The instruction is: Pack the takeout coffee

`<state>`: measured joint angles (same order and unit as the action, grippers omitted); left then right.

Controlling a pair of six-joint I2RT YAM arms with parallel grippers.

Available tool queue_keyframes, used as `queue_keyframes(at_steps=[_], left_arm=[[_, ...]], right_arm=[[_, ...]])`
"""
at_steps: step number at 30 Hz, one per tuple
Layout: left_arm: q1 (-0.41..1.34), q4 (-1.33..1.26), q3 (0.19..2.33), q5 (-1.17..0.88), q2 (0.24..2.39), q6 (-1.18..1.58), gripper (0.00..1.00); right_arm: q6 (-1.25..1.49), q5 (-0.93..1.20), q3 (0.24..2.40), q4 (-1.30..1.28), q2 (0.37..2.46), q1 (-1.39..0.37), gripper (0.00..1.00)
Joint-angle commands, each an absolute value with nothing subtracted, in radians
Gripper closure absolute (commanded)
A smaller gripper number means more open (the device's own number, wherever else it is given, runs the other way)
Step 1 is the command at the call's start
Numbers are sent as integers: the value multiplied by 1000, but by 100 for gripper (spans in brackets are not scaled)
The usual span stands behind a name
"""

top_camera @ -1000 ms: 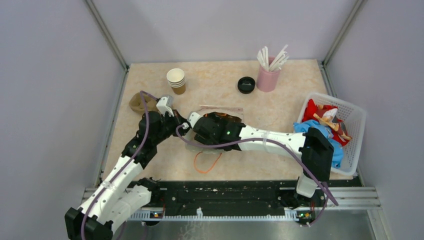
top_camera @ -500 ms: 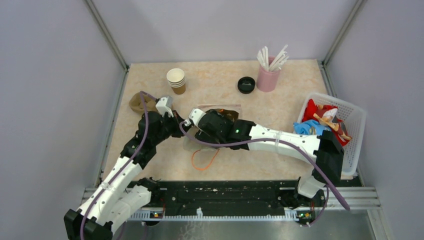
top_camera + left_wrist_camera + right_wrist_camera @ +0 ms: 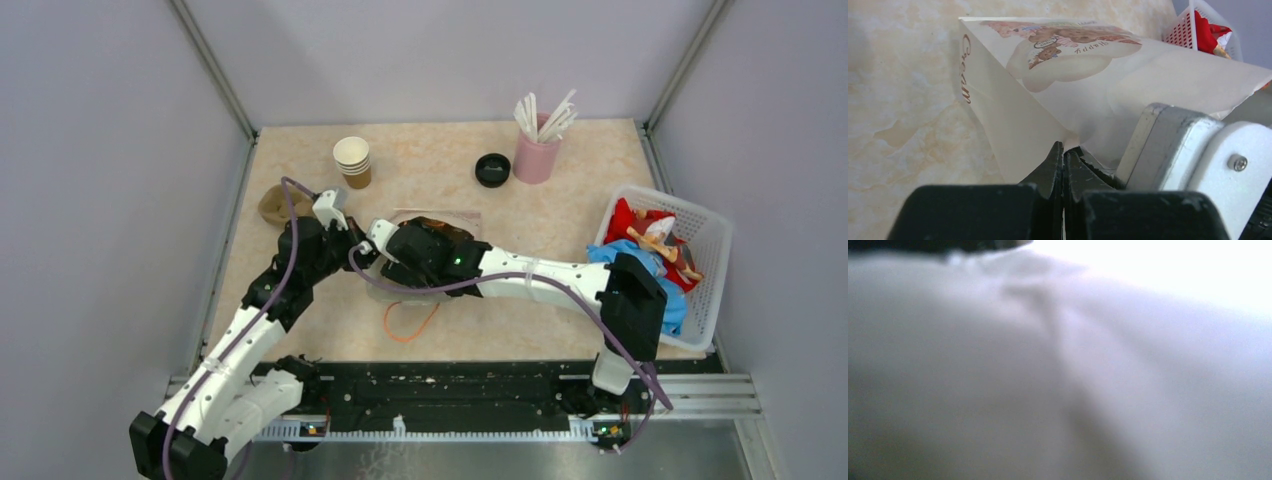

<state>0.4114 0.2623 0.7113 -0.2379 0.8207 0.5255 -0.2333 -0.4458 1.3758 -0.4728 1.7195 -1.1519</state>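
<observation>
Both my pincers at the bag, mid-worktop [image 3: 440, 170].

The printed bag [image 3: 1063, 65] sits between my two arms. My left pincer [image 3: 1063, 160] is clamped tight on its near edge. My right pincer [image 3: 412, 252] is buried in the bag, and I cannot tell how wide it stands. The takeout coffee [image 3: 440, 226] shows only as a dark brown shape in the bag's open mouth, just beyond that right pincer.
</observation>
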Motion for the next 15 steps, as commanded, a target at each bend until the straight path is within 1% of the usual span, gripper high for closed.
queue_keyframes(at_steps=[1,8,15], left_arm=[[423,251,750,-283,823,529,100],[424,265,766,-264,834,520,100],[425,267,775,-249,848,522,100]], right_arm=[[-286,-514,1393,-407,1769,-1123,29],[-298,-424,1429,-509,1678,-1138,29],[-326,-466,1430,-595,1595,-1132,29]])
